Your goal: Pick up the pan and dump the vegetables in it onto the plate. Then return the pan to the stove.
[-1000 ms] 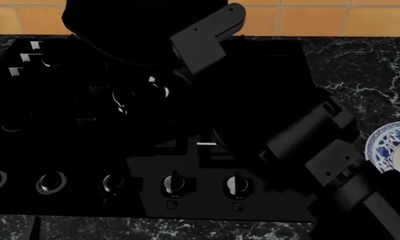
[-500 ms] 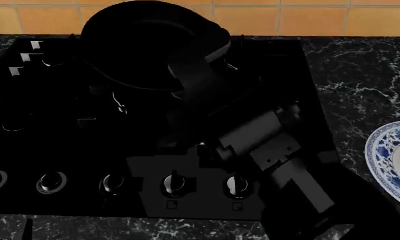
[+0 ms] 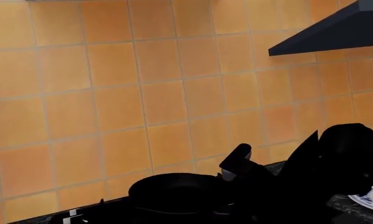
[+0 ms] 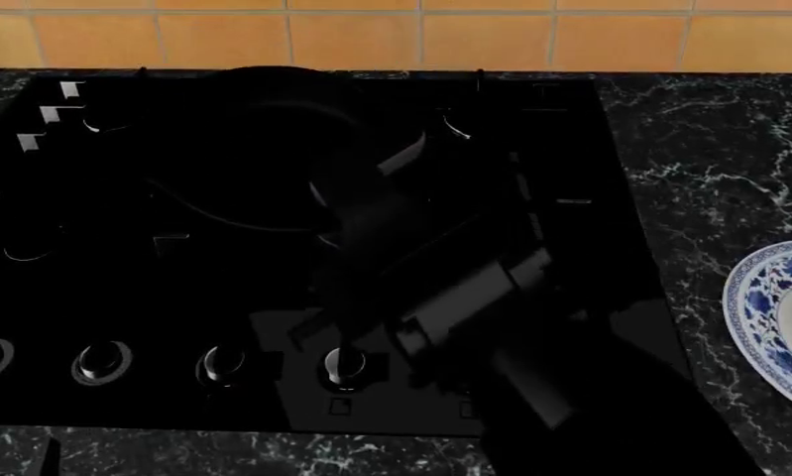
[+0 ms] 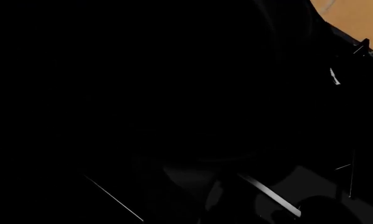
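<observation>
Pan [image 4: 250, 149] lowered onto stove [image 4: 52, 268] upper centre since earlier frame, right gripper [image 4: 369, 183] at handle, clamp state indiscernible, plate [image 4: 766, 307] right edge.

Right arm: reaches from the lower right of the head view diagonally up toward the centre of the frame.
Right wrist: grey-edged block just below centre, tilted up and to the left.
Right gripper [image 4: 369, 188]: black on black, slightly above centre; whether its jaws are apart or closed is unreadable.
Left arm: only a thin dark tip shows at the bottom left edge of the head view.
</observation>
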Motion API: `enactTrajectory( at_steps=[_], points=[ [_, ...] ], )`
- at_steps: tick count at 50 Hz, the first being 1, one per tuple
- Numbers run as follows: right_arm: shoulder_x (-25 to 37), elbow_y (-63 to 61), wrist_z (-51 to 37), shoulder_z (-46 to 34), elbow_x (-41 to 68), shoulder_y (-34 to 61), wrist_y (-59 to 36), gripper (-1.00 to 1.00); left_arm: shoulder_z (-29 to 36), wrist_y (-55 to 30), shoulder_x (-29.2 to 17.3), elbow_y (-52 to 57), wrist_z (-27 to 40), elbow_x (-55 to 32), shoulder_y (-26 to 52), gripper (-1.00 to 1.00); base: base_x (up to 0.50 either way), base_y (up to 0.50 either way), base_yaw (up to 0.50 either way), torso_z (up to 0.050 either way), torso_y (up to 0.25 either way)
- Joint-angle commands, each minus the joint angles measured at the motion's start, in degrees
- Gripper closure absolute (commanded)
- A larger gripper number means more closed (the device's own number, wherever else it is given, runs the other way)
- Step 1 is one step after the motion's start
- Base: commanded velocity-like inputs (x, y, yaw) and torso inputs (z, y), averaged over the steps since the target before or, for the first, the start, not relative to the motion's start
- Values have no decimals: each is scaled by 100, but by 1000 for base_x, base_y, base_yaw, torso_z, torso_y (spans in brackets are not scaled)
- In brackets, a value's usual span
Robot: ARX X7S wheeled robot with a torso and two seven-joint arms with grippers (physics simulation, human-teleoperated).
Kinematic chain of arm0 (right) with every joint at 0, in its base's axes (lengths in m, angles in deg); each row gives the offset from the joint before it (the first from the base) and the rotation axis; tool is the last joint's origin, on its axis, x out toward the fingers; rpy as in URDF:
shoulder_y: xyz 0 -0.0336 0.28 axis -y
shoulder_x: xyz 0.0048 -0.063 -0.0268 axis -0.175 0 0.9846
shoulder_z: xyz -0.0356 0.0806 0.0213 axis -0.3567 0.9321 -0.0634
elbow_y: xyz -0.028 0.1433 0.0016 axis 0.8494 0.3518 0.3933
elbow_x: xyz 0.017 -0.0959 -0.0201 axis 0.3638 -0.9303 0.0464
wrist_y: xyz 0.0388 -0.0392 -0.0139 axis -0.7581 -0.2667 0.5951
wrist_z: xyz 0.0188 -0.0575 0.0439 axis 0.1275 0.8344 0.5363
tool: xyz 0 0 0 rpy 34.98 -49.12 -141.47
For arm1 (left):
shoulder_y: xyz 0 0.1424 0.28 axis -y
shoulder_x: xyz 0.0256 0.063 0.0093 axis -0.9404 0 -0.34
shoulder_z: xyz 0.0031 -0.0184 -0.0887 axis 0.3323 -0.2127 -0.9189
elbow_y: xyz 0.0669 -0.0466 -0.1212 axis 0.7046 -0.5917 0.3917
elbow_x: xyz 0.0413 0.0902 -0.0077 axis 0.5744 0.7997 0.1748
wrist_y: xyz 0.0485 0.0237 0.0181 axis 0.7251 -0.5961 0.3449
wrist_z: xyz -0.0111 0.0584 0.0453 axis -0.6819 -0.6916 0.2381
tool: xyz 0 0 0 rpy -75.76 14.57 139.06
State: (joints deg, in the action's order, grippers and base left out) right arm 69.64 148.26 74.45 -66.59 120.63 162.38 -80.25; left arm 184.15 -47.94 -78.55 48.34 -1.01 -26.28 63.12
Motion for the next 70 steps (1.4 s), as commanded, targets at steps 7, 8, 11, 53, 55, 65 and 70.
enactTrajectory(
  at_steps=[7, 8, 11, 53, 55, 65, 70],
  points=[
    [-88, 167, -124, -691, 375, 314, 418, 100, -35, 39, -43, -74, -7, 83, -185, -100, 0, 0, 1, 0, 1],
    [-88, 191, -110, -687, 388, 349, 421, 100, -30, 54, -48, -95, -4, 96, -211, -100, 0, 0, 0, 0, 0],
    [-88, 238, -91, -686, 430, 384, 417, 100, -38, 49, -57, -100, -6, 100, -236, -100, 0, 0, 0, 0, 3],
    [1472, -2665, -1628, -343, 1578, 1244, 893, -100, -228, 20, -3, -133, 54, 309, -703, -100, 0, 0, 0, 0, 0],
    [1664, -3056, -1819, -292, 1665, 1220, 862, -100, -243, 16, -15, -129, 41, 295, -699, -100, 0, 0, 0, 0, 0],
    [3153, -6131, -3356, -34, 2048, 1002, 883, -100, -331, 5, -17, -107, -27, 218, -669, -100, 0, 0, 0, 0, 0],
    [3882, -7328, -4007, 78, 2186, 810, 1012, -100, -346, -80, 3, -44, 9, 269, -715, -100, 0, 0, 0, 0, 0]
  ],
)
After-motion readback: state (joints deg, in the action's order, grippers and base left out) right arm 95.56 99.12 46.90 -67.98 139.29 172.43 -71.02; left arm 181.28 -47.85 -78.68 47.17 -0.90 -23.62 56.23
